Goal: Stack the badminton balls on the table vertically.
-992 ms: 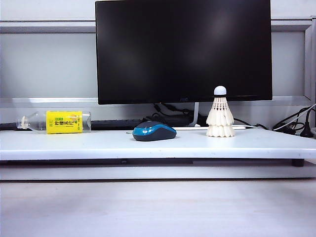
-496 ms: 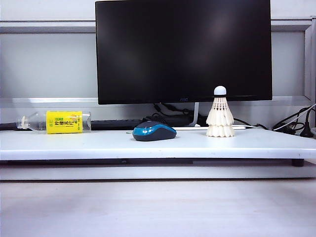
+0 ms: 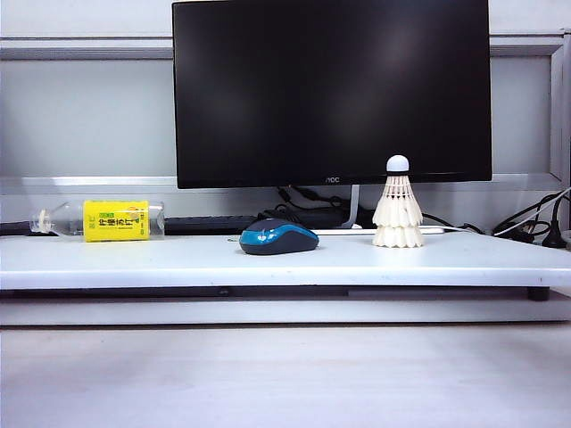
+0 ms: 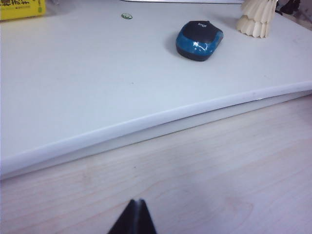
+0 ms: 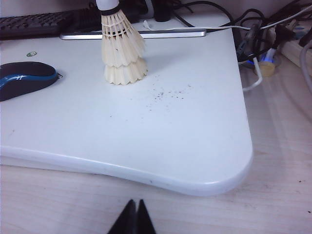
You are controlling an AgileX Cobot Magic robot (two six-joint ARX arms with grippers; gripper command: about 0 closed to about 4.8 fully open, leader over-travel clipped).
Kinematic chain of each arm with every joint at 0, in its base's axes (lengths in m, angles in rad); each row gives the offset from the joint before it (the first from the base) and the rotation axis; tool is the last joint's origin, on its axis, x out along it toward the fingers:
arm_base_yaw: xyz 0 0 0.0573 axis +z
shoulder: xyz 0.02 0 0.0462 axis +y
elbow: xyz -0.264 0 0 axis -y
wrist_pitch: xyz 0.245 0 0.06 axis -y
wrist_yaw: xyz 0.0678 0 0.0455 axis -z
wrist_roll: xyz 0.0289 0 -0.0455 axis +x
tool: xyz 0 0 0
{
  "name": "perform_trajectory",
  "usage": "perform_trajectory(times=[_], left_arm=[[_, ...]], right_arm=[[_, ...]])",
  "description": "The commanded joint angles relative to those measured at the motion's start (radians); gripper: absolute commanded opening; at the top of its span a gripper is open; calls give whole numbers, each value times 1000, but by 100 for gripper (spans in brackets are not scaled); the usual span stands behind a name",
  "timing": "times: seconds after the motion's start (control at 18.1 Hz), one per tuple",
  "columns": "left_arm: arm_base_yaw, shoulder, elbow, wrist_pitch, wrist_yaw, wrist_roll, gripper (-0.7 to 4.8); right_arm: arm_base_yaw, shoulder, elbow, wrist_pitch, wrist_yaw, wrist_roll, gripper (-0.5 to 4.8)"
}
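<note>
Two white badminton balls (image 3: 398, 212) stand upright on the table (image 3: 161, 260), one nested over the other, cork tip with a black band on top, right of the monitor stand. The same stack of badminton balls (image 5: 121, 51) shows in the right wrist view, and the feather skirts of the badminton balls (image 4: 257, 18) in the left wrist view. My left gripper (image 4: 136, 202) is shut and empty, over the pale wood surface well short of the table's front edge. Likewise shut and empty, my right gripper (image 5: 135, 202) hangs before the table's front right corner (image 5: 229, 175). Neither arm shows in the exterior view.
A blue-and-black mouse (image 3: 278, 238) lies left of the stack. A clear bottle with a yellow label (image 3: 100, 220) lies at the back left. A large black monitor (image 3: 332, 89) stands behind, with a keyboard (image 5: 44, 22) at the back left and cables (image 5: 263, 34) at the back right.
</note>
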Motion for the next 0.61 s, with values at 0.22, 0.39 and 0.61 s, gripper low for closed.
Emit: perform_trajectory(times=[0.22, 0.39, 0.61], left_arm=[[21, -75, -2, -11, 8, 2, -2], [83, -108, -2, -10, 7, 3, -1], [184, -110, -2, -11, 8, 3, -2]], right_arm=[[-34, -1, 1, -8, 9, 3, -5], [-132, -7, 1, -8, 10, 3, -5], [-208, -16, 2, -5, 12, 3, -5]])
